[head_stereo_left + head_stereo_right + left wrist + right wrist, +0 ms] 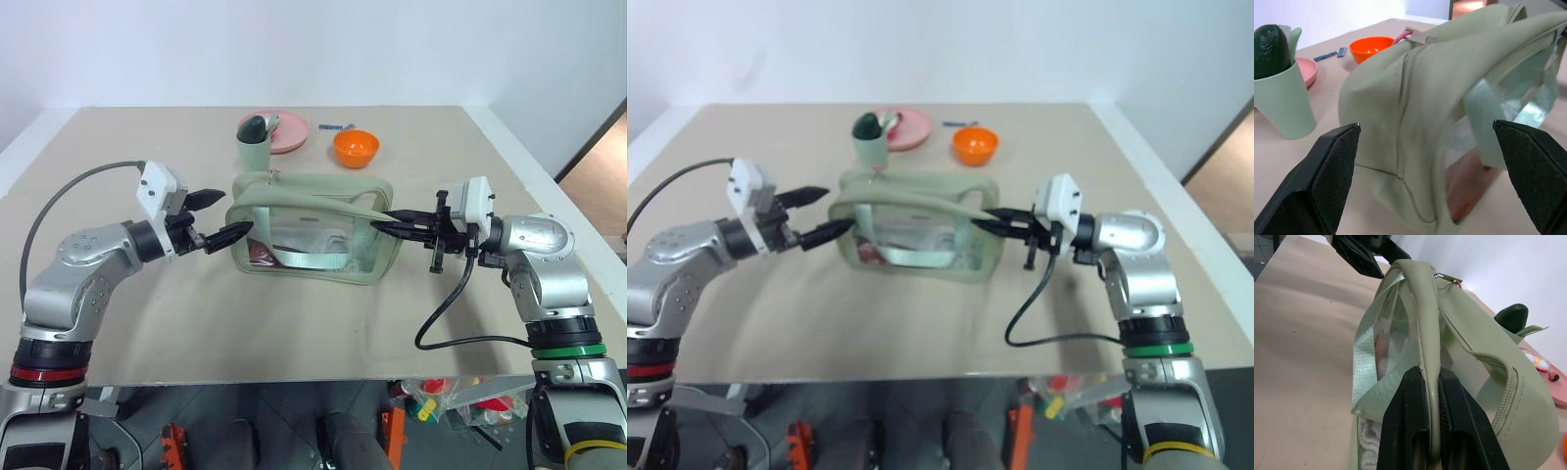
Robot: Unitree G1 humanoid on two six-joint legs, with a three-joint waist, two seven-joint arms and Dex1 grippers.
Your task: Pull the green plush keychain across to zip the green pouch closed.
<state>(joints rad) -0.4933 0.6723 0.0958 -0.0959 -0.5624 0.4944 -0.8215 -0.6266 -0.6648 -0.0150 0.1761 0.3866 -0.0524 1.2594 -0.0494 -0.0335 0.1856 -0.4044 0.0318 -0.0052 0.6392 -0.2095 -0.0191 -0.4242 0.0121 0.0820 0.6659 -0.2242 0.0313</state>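
Right wrist view: the right gripper (pixel 1431 431) has both black fingers pinched tight on the pouch's rounded green edge, bracing that end.
Left wrist view: the left gripper (pixel 1430 161) stands wide apart, empty, its two fingertips either side of the pouch's near end — apart from the fabric, not touching it.
Green pouch: the green pouch (pixel 377 264) sits mid-table between the two grippers, upright, clear side window toward the camera, some contents dimly visible inside.
Zipper: a length of zip track (pixel 1508 382) curves over the top by the right gripper; whether the teeth are meshed there I cannot tell.
Keychain: no green plush charm can be made out for certain — only a small metal tab with a pink bit (pixel 1449 280) at the pouch's far top corner.
Beyond the pouch: a pale green cup (pixel 255 149) with a dark item in it, a pink plate (pixel 292 132), an orange bowl (pixel 356 147), all well apart from the work.
Progress: early, by my reading — one end is held, the pull is not yet grasped, and the whole draw across is left.
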